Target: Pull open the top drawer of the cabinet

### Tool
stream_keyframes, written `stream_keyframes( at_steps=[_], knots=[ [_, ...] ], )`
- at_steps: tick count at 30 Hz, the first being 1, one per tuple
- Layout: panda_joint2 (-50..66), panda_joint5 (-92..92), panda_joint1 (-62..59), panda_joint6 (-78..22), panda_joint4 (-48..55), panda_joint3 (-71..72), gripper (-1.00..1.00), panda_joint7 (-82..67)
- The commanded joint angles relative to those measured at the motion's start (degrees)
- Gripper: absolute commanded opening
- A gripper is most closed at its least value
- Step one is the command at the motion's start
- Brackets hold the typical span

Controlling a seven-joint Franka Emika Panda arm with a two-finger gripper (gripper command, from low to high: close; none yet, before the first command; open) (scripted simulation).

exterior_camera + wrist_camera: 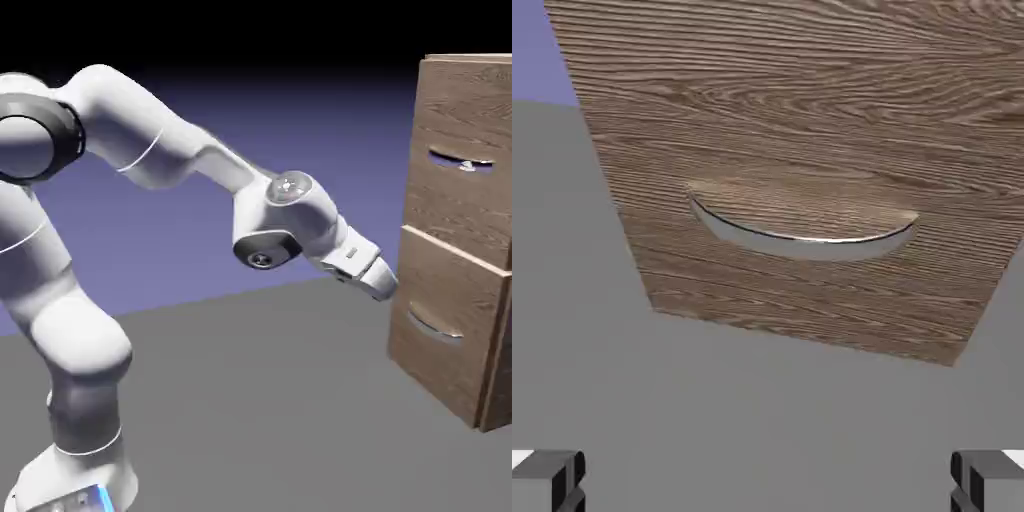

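Upper brown wood-grain drawer front with small silver handle over dark slot (463, 160) shut flush, top of tall brown wood-grain cabinet (495, 100); lower drawer with curved silver bar handle (802, 235) beneath it, facing white two-finger gripper (385, 287), jaws spread wide, empty, short of cabinet front, not touching

Two grey fingertips (550, 478) are standing wide apart before the lower drawer (812, 120), its curved silver handle (802, 238) facing them.
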Motion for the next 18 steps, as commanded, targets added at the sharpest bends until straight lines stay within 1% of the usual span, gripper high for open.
stream_keyframes(
  at_steps=[1,18],
  knots=[
    [0.8,1.8,1.1,-0.2,0.6,-1.2,0.0,-2.5],
    [14.6,33.1,20.0,-3.7,10.3,-22.1,0.0,-44.9]
  ],
)
